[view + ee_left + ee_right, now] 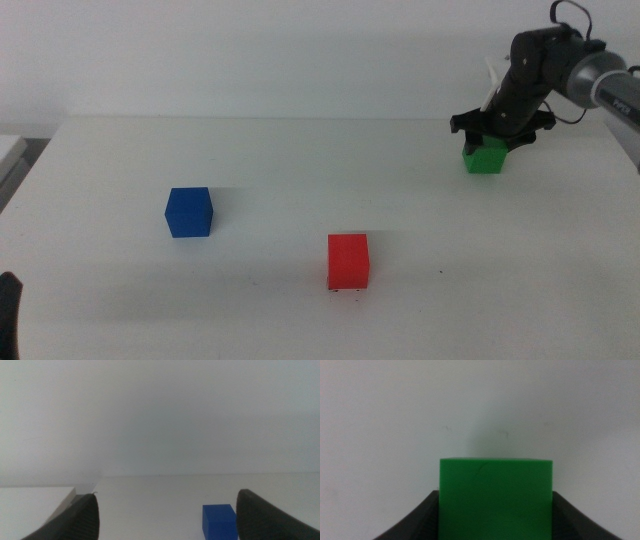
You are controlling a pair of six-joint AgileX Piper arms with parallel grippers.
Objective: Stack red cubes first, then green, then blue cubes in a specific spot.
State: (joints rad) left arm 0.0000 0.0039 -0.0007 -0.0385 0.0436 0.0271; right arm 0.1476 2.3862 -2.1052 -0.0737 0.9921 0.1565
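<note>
Three unlabelled cubes: green cube pinched in right gripper, left gripper wide open, empty.

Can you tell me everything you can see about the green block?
The green cube is a small, plain, matte block with sharp edges, and a faint hairline mark shows on its face in the right wrist view. It sits at the far right of the white table, away from the other cubes. The right gripper is over it, one dark jaw against each side. Whether it rests on the table or is just lifted cannot be told.
</note>
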